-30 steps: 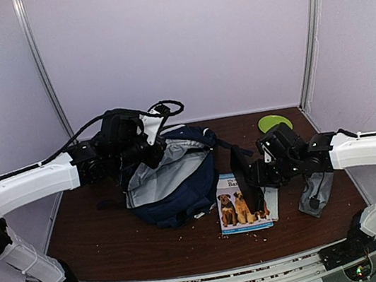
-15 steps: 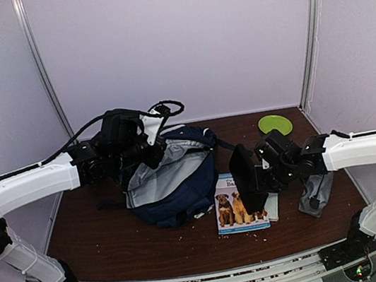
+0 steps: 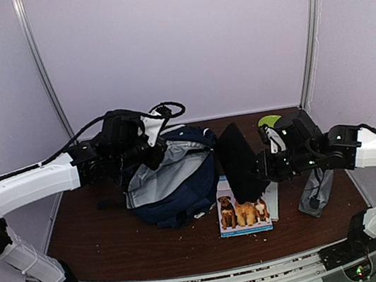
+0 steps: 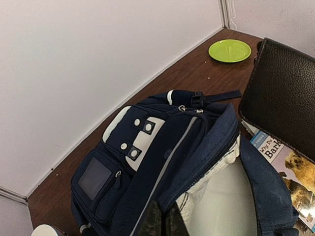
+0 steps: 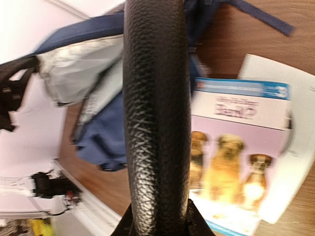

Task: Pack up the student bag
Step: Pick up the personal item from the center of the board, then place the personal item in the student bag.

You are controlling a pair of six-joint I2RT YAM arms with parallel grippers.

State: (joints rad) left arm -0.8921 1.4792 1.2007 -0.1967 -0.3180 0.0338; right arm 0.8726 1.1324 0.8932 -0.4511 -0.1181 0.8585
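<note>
The student bag (image 3: 174, 186), navy with a light grey lining, lies open in the middle of the table. My left gripper (image 3: 148, 151) is shut on the upper rim of its opening and holds it up; the left wrist view shows the dark fingertips (image 4: 170, 223) pinching the bag's (image 4: 147, 147) zipper edge. My right gripper (image 3: 264, 169) is shut on a black leather-textured case (image 3: 238, 162), which stands on edge in the air just right of the bag. In the right wrist view the case (image 5: 155, 98) runs straight up from the right gripper (image 5: 157, 223).
A book with dogs on its cover (image 3: 243, 211) lies on white paper below the raised case. A small grey zip pouch (image 3: 316, 192) lies at the right, under my right arm. A green plate (image 4: 229, 50) sits in the back right corner.
The right gripper closed on the black case and lifted it off the dog book. The left arm and the bag stayed where they were.
</note>
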